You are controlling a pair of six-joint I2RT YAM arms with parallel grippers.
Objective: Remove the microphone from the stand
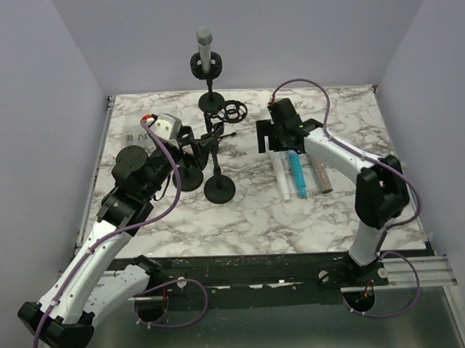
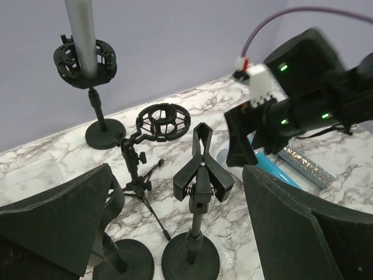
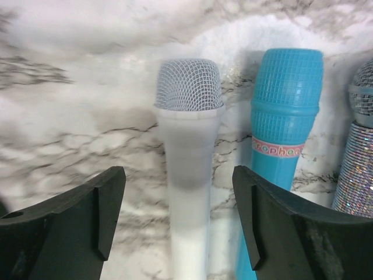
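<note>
A silver microphone (image 1: pixel 204 44) stands upright in a black shock-mount stand (image 1: pixel 211 100) at the table's back; the left wrist view shows it (image 2: pixel 81 35) in its mount (image 2: pixel 84 61) at top left. My left gripper (image 1: pixel 190 145) is open and empty among the nearer stands, well short of the microphone; its jaws (image 2: pixel 178 233) flank a clip stand (image 2: pixel 201 181). My right gripper (image 1: pixel 280 145) is open and empty, low over a white microphone (image 3: pixel 189 151) lying on the table, which sits between its fingers (image 3: pixel 178 216).
A blue microphone (image 3: pixel 285 128) and a glitter microphone (image 3: pixel 358 146) lie right of the white one. An empty shock mount on a tripod (image 2: pixel 163 121) and another round stand base (image 1: pixel 188 178) crowd the centre-left. The right gripper (image 2: pixel 303 105) shows in the left wrist view.
</note>
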